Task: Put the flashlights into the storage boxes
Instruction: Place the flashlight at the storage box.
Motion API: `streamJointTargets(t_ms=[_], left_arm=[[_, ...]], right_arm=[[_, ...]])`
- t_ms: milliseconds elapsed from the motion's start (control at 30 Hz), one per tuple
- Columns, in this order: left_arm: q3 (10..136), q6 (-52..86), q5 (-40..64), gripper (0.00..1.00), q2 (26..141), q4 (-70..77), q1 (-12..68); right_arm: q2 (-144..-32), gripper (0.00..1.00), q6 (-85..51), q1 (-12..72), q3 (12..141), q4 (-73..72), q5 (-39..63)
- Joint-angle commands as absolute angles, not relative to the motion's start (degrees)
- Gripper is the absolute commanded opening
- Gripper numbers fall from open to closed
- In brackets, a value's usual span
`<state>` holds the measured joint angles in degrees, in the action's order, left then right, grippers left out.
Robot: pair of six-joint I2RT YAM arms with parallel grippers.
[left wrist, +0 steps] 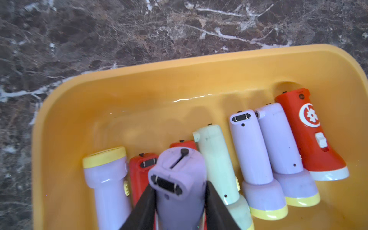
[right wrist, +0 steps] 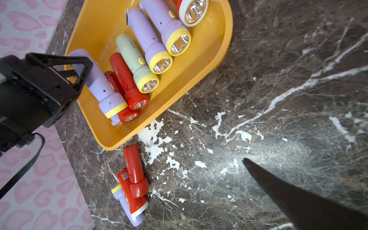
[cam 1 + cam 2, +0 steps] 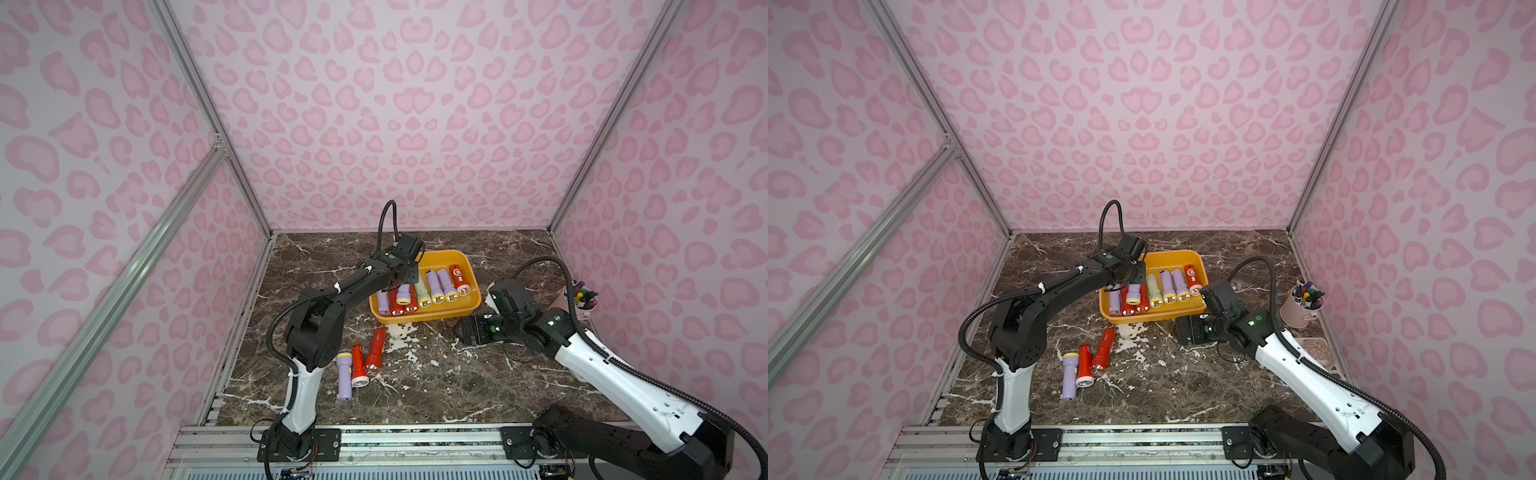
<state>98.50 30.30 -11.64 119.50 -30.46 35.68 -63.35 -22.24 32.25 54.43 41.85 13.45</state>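
Left wrist view: left gripper [image 1: 180, 199] clamps a lilac flashlight [image 1: 175, 169] over the yellow tray [image 1: 159, 79] (right gripper [image 3: 465, 331] gapes wide, empty).

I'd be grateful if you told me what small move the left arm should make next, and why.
Probably lower slightly, then open the fingers. The left gripper is shut on a lilac flashlight that hangs tilted over the yellow tray, just above two red flashlights, so a release should land it inside. Three other flashlights lie on the table.
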Motion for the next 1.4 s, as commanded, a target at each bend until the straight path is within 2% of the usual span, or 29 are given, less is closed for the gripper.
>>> streamJointTargets(t_ms=[0, 267, 500, 733, 1000, 1133, 1367], left_arm=[[98.90, 32.72, -9.32, 0.11, 120.94, -26.73, 35.51], [96.73, 33.61, -9.88, 0.10, 121.30, -26.93, 35.50], [89.46, 36.06, -10.89, 0.10, 116.92, -24.30, 35.51], [89.16, 36.21, -10.33, 0.26, 115.26, -25.20, 35.63], [89.56, 35.34, -12.02, 0.32, 110.77, -27.69, 37.07], [88.94, 35.16, -13.76, 0.32, 107.48, -29.59, 37.60], [80.54, 35.83, -18.55, 0.34, 96.66, -32.12, 39.27]], right_arm=[[-64.82, 0.99, -20.70, 31.29, 54.32, 39.87, 14.79], [-66.44, 0.99, -20.02, 30.43, 54.18, 39.01, 15.78], [-65.34, 0.99, -20.07, 30.09, 53.24, 38.88, 16.13], [-63.43, 0.99, -20.24, 30.00, 52.92, 39.50, 16.04], [-60.59, 0.99, -20.89, 29.99, 53.00, 40.73, 15.56], [-59.25, 0.99, -21.49, 30.03, 53.09, 41.22, 15.75], [-56.21, 0.99, -23.05, 31.06, 52.26, 41.66, 15.70]])
